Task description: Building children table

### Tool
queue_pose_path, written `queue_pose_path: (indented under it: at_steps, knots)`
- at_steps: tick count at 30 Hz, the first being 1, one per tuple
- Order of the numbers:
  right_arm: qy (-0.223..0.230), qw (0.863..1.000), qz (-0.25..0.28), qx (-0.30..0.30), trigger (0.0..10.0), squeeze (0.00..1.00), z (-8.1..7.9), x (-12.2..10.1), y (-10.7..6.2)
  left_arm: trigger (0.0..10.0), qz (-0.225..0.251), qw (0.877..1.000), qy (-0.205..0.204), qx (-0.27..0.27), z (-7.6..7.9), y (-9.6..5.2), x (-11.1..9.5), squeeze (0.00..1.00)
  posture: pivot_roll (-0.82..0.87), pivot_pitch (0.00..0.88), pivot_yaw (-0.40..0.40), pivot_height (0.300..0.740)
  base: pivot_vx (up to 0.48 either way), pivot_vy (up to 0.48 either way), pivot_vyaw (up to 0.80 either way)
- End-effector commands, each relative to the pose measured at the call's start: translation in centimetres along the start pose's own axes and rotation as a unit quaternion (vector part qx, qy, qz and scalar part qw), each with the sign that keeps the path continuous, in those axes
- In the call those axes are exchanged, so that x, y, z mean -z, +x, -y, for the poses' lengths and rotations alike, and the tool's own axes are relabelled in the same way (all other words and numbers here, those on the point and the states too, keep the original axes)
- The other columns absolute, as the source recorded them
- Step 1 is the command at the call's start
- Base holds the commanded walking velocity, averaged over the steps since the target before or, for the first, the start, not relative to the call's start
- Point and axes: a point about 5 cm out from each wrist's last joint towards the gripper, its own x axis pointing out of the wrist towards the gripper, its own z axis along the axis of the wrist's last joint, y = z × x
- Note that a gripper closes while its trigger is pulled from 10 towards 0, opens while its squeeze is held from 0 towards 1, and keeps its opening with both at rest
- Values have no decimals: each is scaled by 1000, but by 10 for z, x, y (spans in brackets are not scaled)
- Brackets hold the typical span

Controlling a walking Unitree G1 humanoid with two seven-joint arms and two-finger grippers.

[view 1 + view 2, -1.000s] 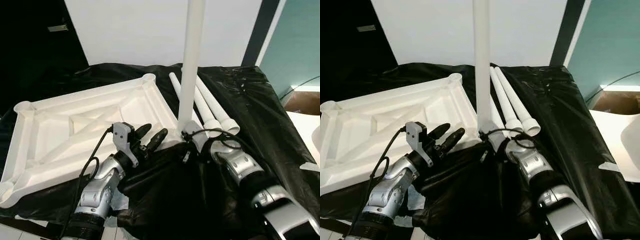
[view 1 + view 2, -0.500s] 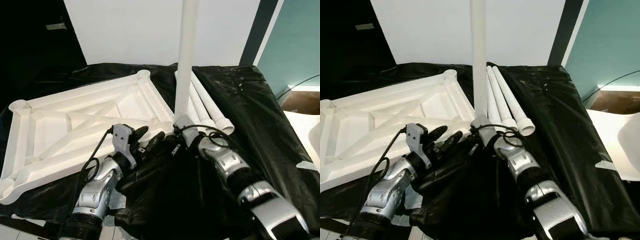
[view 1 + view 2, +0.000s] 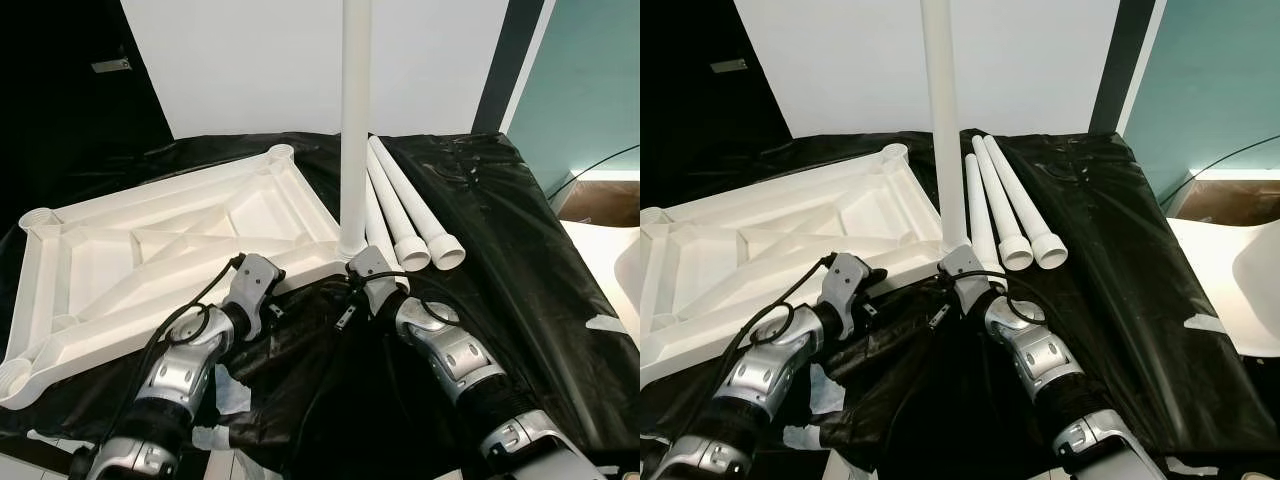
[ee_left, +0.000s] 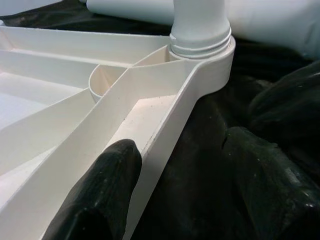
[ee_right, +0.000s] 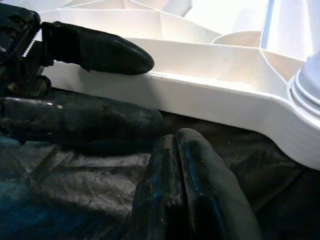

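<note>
White leg (image 3: 355,120) stands in tabletop (image 3: 150,250) corner; left gripper (image 4: 150,165) open at rim, right gripper (image 5: 187,190) pressed together; keep leg vertical w/ threading.

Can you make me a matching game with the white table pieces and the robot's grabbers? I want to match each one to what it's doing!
Things:
1. upright leg
2. loose legs
3. left end effector
4. right end effector

What it's doing:
A. shut, held over the black sheet beside the corner
B. standing in a corner socket of the table top
C. open at the table top's rim
D. lying side by side on the black sheet

Pairs: 1-B, 2-D, 3-C, 4-A
</note>
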Motion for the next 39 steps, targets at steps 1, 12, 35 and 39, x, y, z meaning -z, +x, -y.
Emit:
queue_pose_path:
  at_steps: [1,12,35,39]
  knots:
    - [6,1000,-8,4,10000,0,-1,2,-1,10000,-70,994,-13,-86,-10,-6,26,0,16,0,50,740,0,0,0]
    - [22,995,-71,61,10000,0,6,24,-24,10000,-90,993,-19,-78,-9,-4,32,0,22,0,42,740,0,0,0]
    - [14,991,-86,104,10000,0,14,12,-86,10000,-72,996,-14,-56,0,3,28,0,-17,0,58,740,0,0,0]
    - [9,990,-98,99,10000,0,13,12,-89,10000,-73,996,-12,-54,1,4,29,0,-21,0,58,740,0,0,0]
